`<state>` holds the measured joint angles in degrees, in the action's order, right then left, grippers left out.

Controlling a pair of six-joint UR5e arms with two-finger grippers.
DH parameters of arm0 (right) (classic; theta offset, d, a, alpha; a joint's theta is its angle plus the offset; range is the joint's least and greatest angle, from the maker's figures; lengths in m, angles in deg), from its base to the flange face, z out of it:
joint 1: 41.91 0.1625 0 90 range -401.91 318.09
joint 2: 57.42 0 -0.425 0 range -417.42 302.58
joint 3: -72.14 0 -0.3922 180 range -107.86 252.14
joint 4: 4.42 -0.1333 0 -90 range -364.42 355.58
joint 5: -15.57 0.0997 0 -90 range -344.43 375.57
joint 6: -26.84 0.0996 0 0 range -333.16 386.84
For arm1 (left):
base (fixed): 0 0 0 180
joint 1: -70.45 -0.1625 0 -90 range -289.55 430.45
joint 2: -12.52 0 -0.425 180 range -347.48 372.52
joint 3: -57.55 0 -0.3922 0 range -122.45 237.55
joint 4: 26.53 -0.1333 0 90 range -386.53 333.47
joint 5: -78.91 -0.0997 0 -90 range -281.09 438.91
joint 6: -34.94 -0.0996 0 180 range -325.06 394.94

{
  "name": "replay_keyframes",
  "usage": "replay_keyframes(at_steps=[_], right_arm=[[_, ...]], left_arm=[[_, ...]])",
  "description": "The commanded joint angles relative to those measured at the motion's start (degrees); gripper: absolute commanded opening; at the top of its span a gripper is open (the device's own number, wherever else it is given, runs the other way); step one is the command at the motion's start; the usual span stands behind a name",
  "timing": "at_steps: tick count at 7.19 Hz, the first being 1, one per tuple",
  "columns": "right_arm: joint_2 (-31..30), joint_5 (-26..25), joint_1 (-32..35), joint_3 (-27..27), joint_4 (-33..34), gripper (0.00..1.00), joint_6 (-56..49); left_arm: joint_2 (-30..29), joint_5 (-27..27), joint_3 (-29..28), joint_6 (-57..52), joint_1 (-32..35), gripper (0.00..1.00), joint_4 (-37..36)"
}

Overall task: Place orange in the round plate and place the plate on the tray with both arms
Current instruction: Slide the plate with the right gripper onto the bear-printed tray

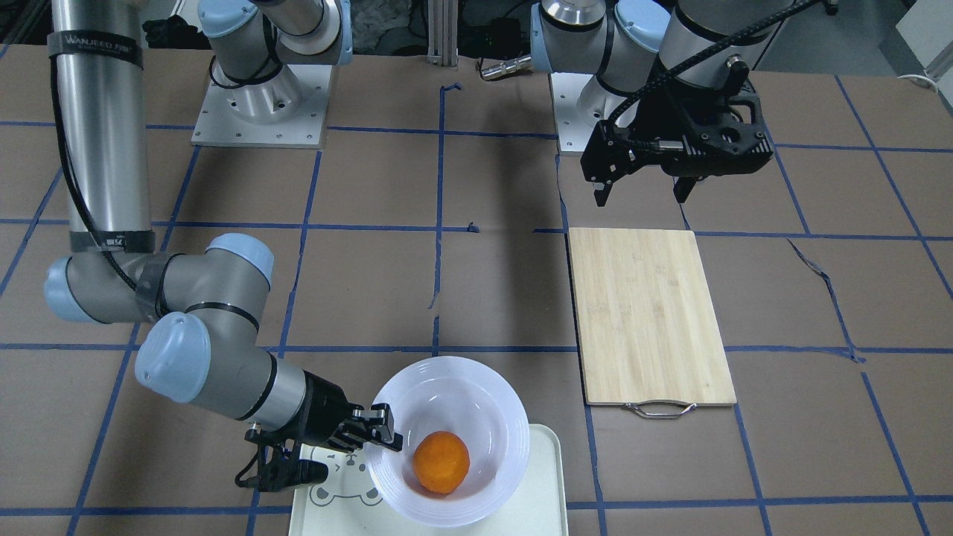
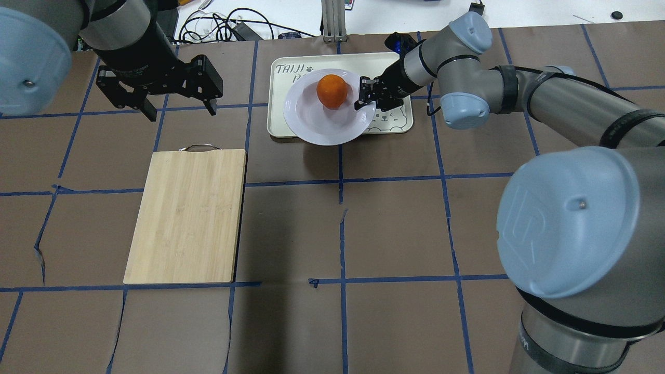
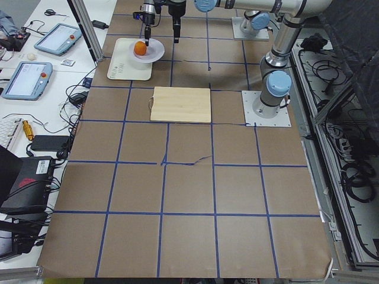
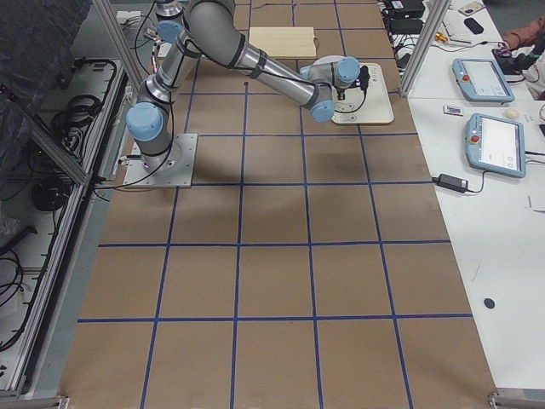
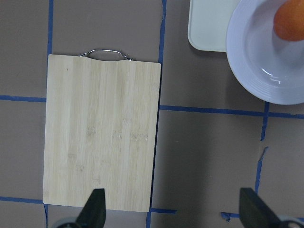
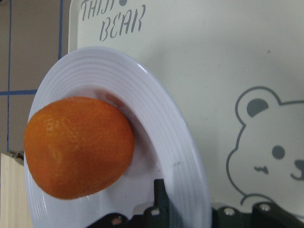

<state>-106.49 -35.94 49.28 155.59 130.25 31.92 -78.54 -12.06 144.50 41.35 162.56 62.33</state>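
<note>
Open brown table (image 2: 363,234) is stretching nearest, the cutting board (image 2: 187,215) lying at its left. Beyond it, the left gripper (image 2: 182,114) is hovering wide open and empty. Farthest, the right gripper (image 2: 366,98) is pinching the rim of the round plate (image 2: 322,122), which is carrying the orange (image 2: 332,91) and overhanging the near edge of the tray (image 2: 363,62).

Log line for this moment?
right gripper: shut on round plate rim | orange: in plate | plate: partly over tray | left gripper: open, away
</note>
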Motion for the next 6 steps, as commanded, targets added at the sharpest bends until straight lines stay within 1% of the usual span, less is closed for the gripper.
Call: replay_keyframes(at_steps=[1, 2, 4, 5, 6], right_arm=[[6.93, -0.08, -0.31, -7.22, -0.81, 0.0, 1.42], [8.44, -0.26, -0.31, -9.16, -0.81, 0.0, 1.51], [9.16, -0.61, -0.48, -9.36, -0.73, 0.0, 1.59], [9.07, -1.31, -0.48, -9.36, -0.73, 0.87, 1.51], [8.29, -2.18, -0.48, -9.27, -0.73, 1.0, 1.42]], left_arm=[[0.0, 0.0, 0.06, 0.0, 0.0, 1.0, 0.0], [0.0, 0.0, 0.06, 0.0, 0.0, 1.0, 0.0], [0.0, 0.0, 0.06, 0.0, 0.0, 1.0, 0.0], [0.0, 0.0, 0.06, 0.0, 0.0, 1.0, 0.0], [0.0, 0.0, 0.06, 0.0, 0.0, 1.0, 0.0]])
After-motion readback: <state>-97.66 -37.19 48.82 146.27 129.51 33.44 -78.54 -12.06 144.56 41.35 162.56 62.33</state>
